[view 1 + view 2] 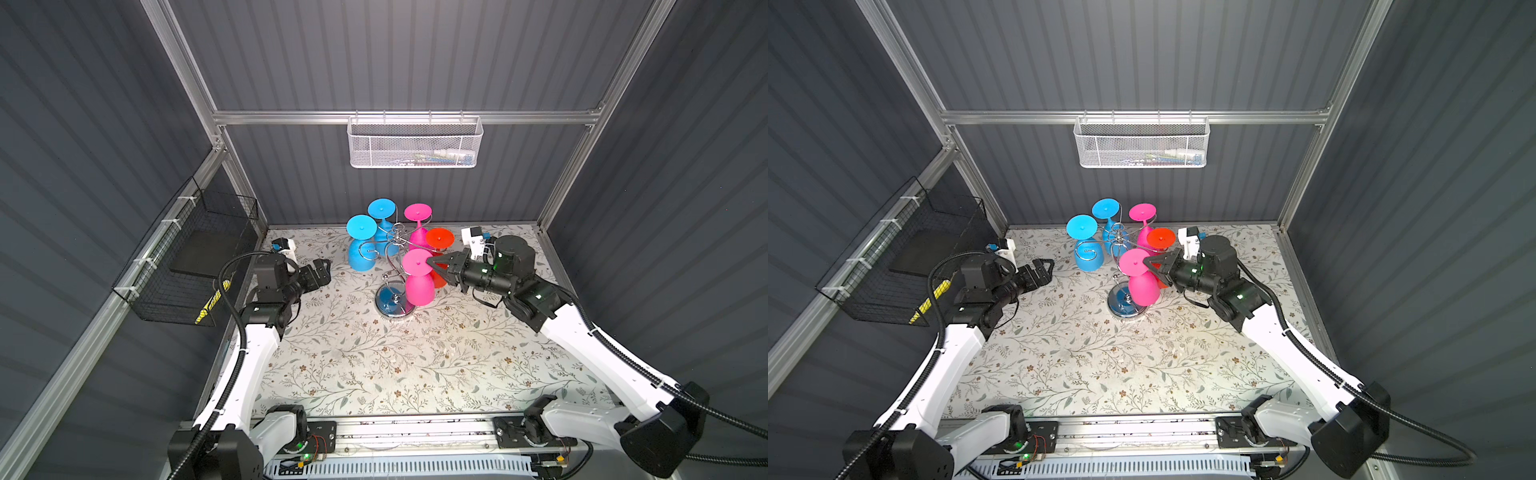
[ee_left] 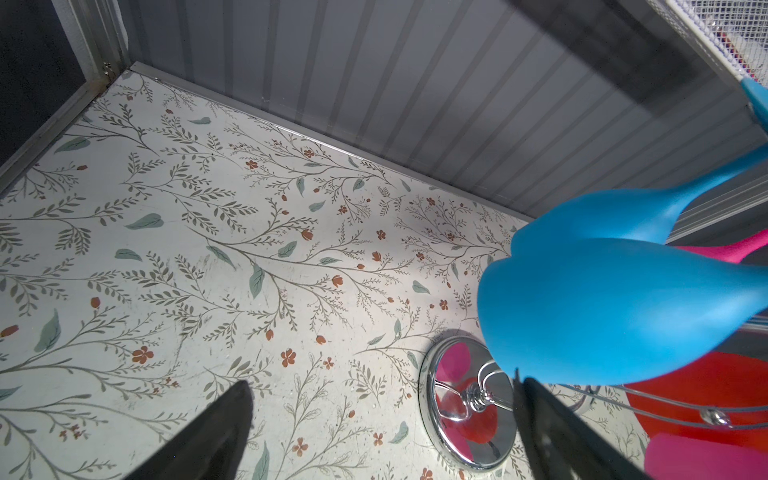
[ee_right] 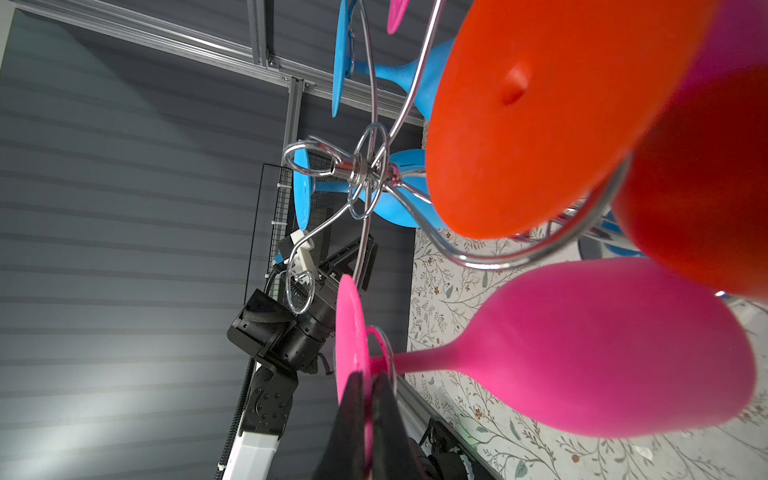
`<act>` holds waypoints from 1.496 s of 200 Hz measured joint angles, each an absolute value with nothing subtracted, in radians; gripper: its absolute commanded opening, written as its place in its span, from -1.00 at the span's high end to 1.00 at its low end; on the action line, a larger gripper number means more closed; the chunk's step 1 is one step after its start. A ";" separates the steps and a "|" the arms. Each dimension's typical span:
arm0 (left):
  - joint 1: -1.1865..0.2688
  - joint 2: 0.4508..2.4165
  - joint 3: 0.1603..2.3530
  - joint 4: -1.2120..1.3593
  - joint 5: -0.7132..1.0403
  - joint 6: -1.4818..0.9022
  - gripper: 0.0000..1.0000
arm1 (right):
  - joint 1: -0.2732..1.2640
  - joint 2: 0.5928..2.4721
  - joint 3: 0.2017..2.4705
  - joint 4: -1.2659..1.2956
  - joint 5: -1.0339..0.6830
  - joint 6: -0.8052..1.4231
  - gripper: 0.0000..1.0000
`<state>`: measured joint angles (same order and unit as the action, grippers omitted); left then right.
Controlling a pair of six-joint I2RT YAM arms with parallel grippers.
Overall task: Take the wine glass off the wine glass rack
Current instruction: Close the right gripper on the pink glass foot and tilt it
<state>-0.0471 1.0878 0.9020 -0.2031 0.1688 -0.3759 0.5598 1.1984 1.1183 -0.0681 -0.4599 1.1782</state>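
Nearest, the right claw [image 3: 370,399] is pinched shut on the foot rim of the pink wine glass [image 1: 419,277], which hangs upside down on the wine glass rack [image 1: 395,266] mid-bench. Slide it outward along its wire arm, level, clear of the orange glass [image 1: 439,239] behind; farther left, the left claw [image 1: 321,272] waits wide open

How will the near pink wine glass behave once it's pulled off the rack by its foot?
Held only at the foot's rim by the right gripper, the near pink wine glass will probably swing, bowl hanging low. Its matte finish suggests decent grip. The wine glass rack may rock on its base.
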 measured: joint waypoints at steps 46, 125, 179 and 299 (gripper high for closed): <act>-0.047 1.081 0.902 -0.207 0.169 -0.379 -0.99 | 0.576 1.199 1.128 -0.070 -0.459 1.178 1.00; -0.047 1.059 0.902 -0.215 0.165 -0.378 -0.99 | 0.599 1.199 1.169 -0.076 -0.447 1.178 1.00; -0.047 1.053 0.902 -0.218 0.158 -0.378 -0.99 | 0.616 1.209 1.188 -0.076 -0.440 1.178 1.00; -0.047 1.042 0.902 -0.227 0.157 -0.375 -0.99 | 0.636 1.239 1.216 -0.078 -0.437 1.178 1.00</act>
<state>-0.0471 1.0424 0.9020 -0.2268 0.1574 -0.3748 0.6361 1.2392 1.2163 -0.0776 -0.4374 1.1782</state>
